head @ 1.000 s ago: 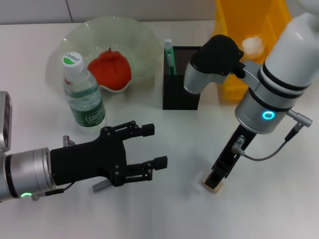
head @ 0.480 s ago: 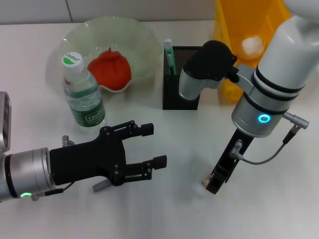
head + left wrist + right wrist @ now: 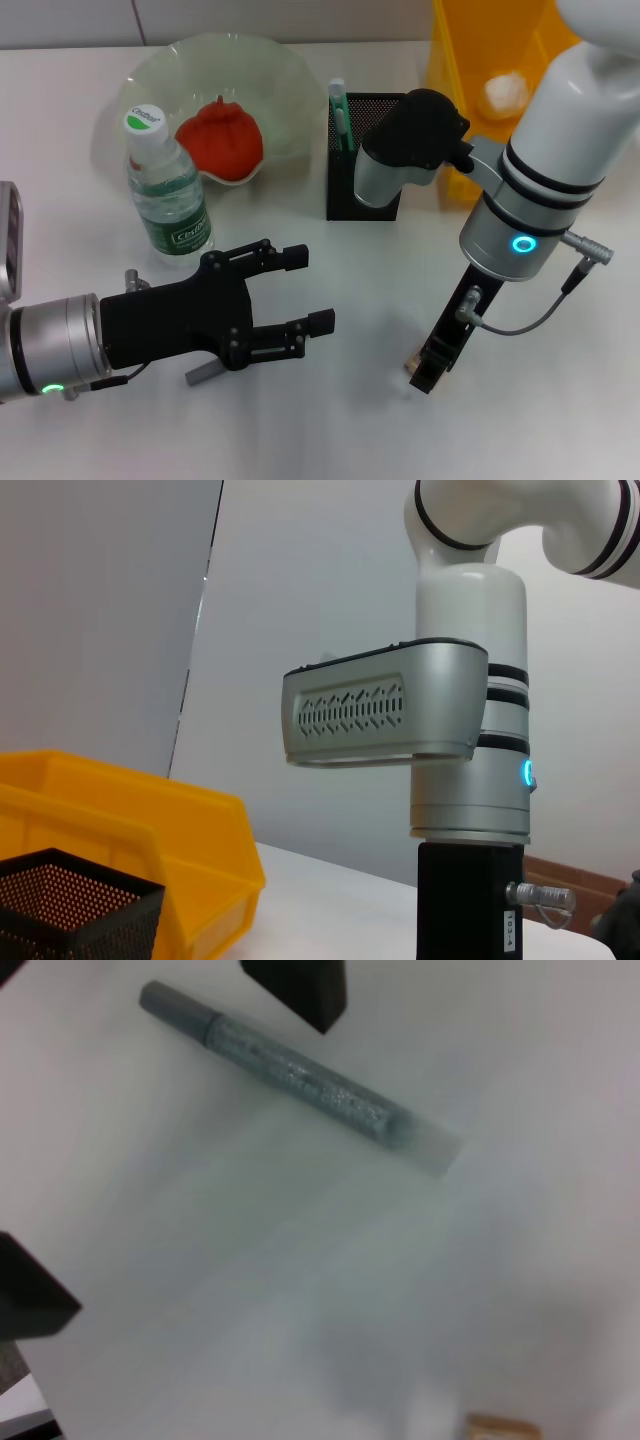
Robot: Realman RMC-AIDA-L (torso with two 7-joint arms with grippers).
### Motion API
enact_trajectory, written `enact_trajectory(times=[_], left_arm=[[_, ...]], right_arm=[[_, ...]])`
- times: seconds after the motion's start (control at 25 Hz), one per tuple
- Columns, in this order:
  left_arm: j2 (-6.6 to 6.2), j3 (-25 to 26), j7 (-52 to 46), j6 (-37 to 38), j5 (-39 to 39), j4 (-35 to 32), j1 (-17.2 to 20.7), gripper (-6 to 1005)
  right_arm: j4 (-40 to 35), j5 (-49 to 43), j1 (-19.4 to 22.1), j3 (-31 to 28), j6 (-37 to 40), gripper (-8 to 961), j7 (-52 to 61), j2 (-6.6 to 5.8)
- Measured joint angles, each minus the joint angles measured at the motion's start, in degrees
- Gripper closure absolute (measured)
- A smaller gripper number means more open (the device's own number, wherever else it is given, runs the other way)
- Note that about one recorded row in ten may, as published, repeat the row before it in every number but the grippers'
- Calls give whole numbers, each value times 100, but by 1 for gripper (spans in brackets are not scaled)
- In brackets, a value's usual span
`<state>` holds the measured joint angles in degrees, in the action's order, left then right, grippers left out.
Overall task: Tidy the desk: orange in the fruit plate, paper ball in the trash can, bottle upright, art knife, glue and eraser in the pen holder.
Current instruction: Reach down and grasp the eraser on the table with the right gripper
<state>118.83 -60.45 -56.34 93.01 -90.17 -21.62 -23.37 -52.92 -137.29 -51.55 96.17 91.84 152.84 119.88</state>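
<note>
The orange (image 3: 220,138) lies in the fruit plate (image 3: 160,70). The bottle (image 3: 168,200) stands upright in front of the plate. The paper ball (image 3: 505,92) lies in the trash can (image 3: 465,60). A green-and-white tool (image 3: 338,115) stands in the pen holder (image 3: 365,160). My right gripper (image 3: 428,368) points down onto the eraser (image 3: 410,362), which is mostly hidden; a corner of the eraser shows in the right wrist view (image 3: 503,1426). My left gripper (image 3: 310,290) hovers open over the grey glue stick (image 3: 200,375), which also shows in the right wrist view (image 3: 300,1080).
The trash can (image 3: 130,820) and pen holder (image 3: 70,910) show in the left wrist view left of the right arm (image 3: 470,780). A cable (image 3: 530,310) hangs from the right wrist. Bare white desk lies between the two grippers.
My right arm has shifted slightly left and lowered over the eraser, which is now mostly covered. My left arm has not moved.
</note>
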Motion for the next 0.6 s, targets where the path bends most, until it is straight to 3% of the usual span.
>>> enact_trajectory(times=[0.6], left_arm=[[0,-2,0,-3,0,0,-1,211]], right_arm=[[155,90,-57,196,-176,514,0,0]])
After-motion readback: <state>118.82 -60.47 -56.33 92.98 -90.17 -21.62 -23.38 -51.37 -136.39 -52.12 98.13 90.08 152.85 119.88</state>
